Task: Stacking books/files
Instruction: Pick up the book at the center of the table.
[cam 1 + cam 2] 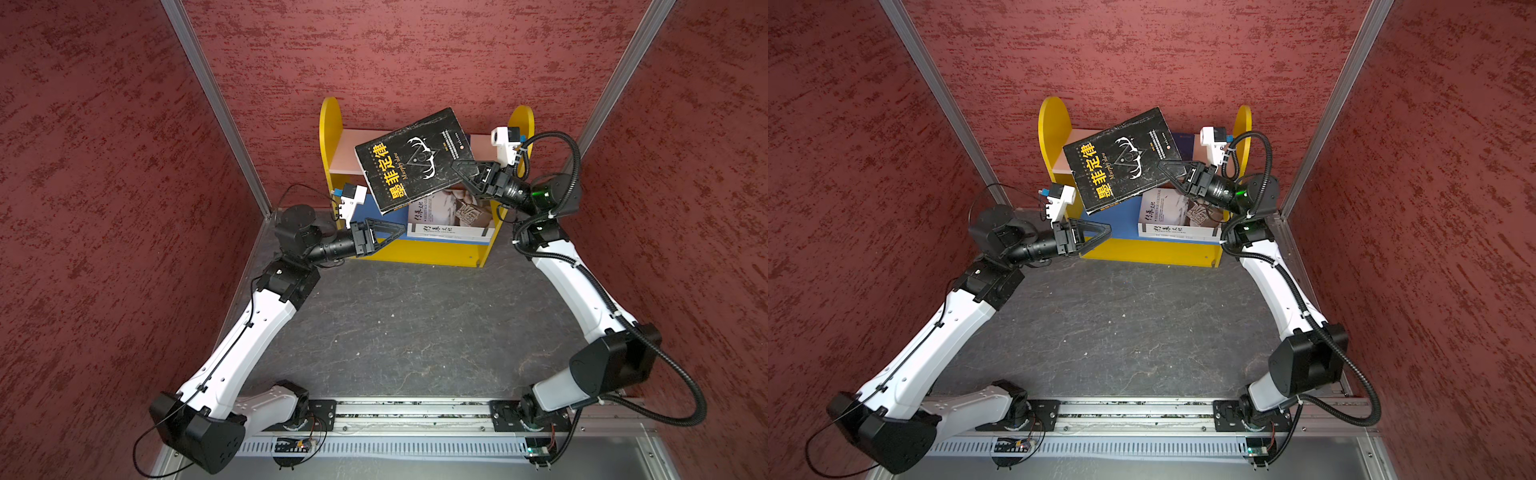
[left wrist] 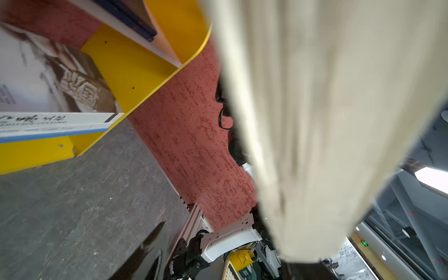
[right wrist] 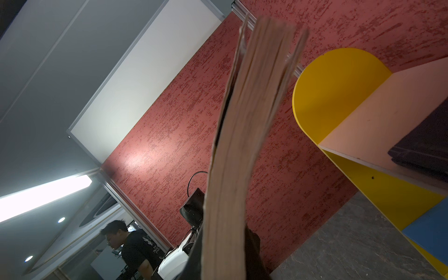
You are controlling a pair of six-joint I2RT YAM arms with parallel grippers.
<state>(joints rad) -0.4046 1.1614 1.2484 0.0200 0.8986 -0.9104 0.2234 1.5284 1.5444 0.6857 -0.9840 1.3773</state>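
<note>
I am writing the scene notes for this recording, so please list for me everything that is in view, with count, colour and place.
black book: one, black with gold characters, tilted in the air above the shelf.
white books: two, white and grey, stacked flat on the lower tier, right part.
navy books: count unclear, dark navy, flat on the pink upper board.
shelf: one, yellow sides, pink board, blue floor, at the back wall.
table: one, dark grey, under everything.
walls: three, red, around the table.
person: one, black shirt, outside, right wrist view only.
right gripper: one, black, shut on the black book.
left gripper: one, black, open, before the lower tier's left end.
</note>
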